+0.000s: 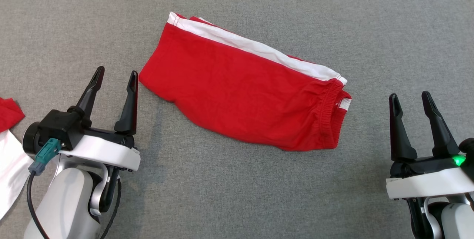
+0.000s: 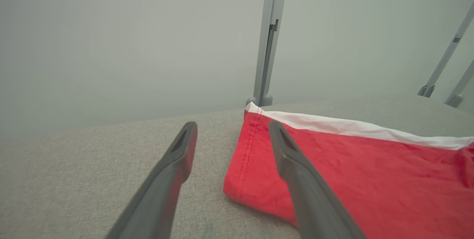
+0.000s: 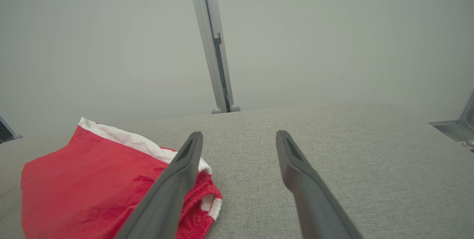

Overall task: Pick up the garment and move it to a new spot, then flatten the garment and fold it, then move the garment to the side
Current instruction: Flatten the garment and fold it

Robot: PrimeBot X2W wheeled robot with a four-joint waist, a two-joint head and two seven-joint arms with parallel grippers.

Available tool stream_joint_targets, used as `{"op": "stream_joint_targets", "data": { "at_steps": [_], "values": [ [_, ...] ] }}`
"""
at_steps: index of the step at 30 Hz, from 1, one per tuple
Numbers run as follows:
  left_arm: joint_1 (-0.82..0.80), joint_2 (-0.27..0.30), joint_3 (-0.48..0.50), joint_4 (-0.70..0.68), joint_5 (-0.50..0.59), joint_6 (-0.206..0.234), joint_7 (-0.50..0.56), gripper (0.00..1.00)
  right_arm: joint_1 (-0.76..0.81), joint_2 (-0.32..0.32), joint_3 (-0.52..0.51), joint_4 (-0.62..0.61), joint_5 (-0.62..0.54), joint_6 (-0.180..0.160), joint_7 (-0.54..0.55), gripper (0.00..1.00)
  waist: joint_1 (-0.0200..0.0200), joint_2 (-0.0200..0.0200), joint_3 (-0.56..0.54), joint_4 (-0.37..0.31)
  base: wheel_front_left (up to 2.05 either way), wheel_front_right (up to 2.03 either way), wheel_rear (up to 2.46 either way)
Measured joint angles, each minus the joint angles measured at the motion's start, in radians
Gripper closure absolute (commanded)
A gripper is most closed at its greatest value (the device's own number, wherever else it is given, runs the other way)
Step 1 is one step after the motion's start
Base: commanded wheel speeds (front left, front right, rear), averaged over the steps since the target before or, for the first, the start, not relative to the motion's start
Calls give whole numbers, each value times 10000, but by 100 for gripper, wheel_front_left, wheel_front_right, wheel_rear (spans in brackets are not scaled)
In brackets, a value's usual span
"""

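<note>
The garment (image 1: 237, 87) is a pair of red shorts with a white side stripe and an elastic waistband, folded in half and lying flat in the middle of the grey table. My left gripper (image 1: 116, 74) stands open just left of the shorts' hem end, holding nothing; in the left wrist view the hem (image 2: 244, 157) lies between and beyond its fingers (image 2: 177, 165). At the lower right my right gripper (image 1: 410, 98) is open and empty, a little right of the waistband (image 1: 329, 109). The right wrist view has the garment (image 3: 92, 179) left of that gripper (image 3: 239, 137).
A second red and white cloth (image 1: 9, 146) lies at the left edge of the table, beside my left arm. The grey fabric table (image 1: 237, 194) stretches all around. Grey metal posts (image 2: 268, 39) stand at the table's far edge, in front of a pale wall.
</note>
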Motion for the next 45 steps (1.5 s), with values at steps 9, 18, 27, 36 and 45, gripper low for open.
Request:
{"op": "stream_joint_targets", "data": {
  "at_steps": [9,18,27,36,45],
  "values": [
    [-423,54,-151,-48,-10,-54,161,0,52,0,-48,-173,-15,0,119,0,0,0,180,6,0,0,0],
    [-2157,44,-575,1147,-192,-625,1494,0,-140,2,153,-316,-29,0,207,0,0,0,595,-179,0,0,0],
    [-3126,-63,-1032,3526,-715,-1197,2669,0,-244,0,426,46,263,0,56,0,0,0,911,-656,0,0,0],
    [-3616,-201,-1344,4989,-1118,-1396,3133,0,-305,0,562,301,491,0,-33,0,0,0,876,-737,0,0,0],
    [-3846,-186,-1942,5279,-1582,-1521,3239,100,-313,0,619,351,604,0,-171,0,-1,0,809,-715,0,0,0]
  ]
}}
